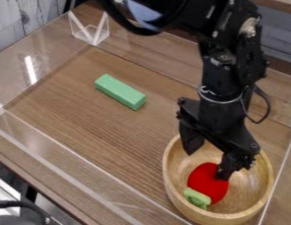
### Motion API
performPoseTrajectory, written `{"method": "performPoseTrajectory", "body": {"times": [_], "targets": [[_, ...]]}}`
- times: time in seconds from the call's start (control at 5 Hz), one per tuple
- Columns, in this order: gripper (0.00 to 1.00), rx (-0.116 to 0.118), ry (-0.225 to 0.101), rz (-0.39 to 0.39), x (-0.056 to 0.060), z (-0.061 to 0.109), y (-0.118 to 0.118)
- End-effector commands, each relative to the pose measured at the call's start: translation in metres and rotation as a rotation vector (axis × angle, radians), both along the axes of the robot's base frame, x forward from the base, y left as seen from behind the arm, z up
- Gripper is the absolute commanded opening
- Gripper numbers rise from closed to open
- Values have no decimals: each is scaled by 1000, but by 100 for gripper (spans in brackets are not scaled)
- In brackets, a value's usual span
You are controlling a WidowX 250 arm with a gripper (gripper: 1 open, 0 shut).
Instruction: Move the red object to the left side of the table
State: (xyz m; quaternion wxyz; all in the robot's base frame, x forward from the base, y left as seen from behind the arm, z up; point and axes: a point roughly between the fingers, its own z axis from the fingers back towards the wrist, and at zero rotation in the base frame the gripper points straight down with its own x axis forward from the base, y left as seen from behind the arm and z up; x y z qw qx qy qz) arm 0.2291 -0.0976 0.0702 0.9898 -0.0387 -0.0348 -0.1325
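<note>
Claw (pixel 217 151): your jaws stand wide apart, pointing down, gripping nothing | red object (pixel 208 178): just below the claw, unlifted, inside the wooden bowl (pixel 173 172) | progress: nothing moved yet; you likely still must grasp, lift and carry it left across the table (pixel 65 105) | green block (pixel 120 90): well left of claw, outside bowl.

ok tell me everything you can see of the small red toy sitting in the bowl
The small rounded bright-red toy looks soft and fuzzy, with a little light-green piece at its lower left end. It lies on the floor of the round light wooden bowl, near the table's front right corner. The open black gripper points down over it, one finger reaching its upper right edge; whether it touches cannot be told. Part of the toy is hidden behind that finger.
</note>
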Motion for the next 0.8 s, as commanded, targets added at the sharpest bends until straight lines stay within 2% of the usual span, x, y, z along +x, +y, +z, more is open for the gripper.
{"method": "performPoseTrajectory", "body": {"times": [0.0, 0.4, 0.6], "targets": [[100, -12, -30, -3, 4, 9, -3], [100, -14, -40, -5, 4, 13, -4], [100, -13, -32, -9, 5, 4, -5]]}}
